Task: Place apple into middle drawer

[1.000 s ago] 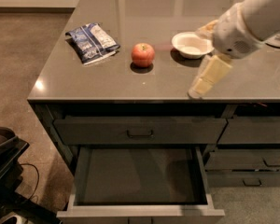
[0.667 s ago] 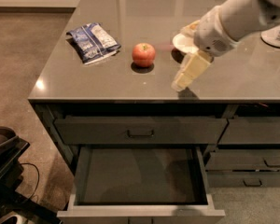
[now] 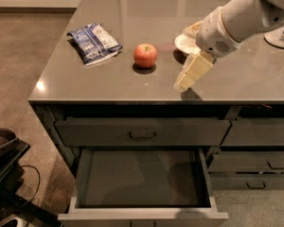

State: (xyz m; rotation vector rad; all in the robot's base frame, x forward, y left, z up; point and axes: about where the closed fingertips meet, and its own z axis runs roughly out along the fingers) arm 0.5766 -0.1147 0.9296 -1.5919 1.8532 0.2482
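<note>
The apple (image 3: 145, 55) is small, round and red with a short stem. It stands on the grey countertop (image 3: 109, 82), left of centre. My gripper (image 3: 191, 73) hangs just above the countertop, to the right of the apple and a little nearer the front edge, apart from it. The white arm reaches in from the upper right. The middle drawer (image 3: 142, 179) is pulled out below the counter front, with a dark floor and nothing in it.
A white bowl (image 3: 185, 43) sits behind the gripper, partly hidden by the arm. A blue snack bag (image 3: 94, 42) lies left of the apple. A white object (image 3: 281, 35) stands at the right edge. The top drawer (image 3: 142, 132) is shut. Dark equipment (image 3: 4, 160) stands on the floor, left.
My gripper has moved left along the countertop, from in front of the bowl to closer beside the apple. The apple and the drawer have not moved.
</note>
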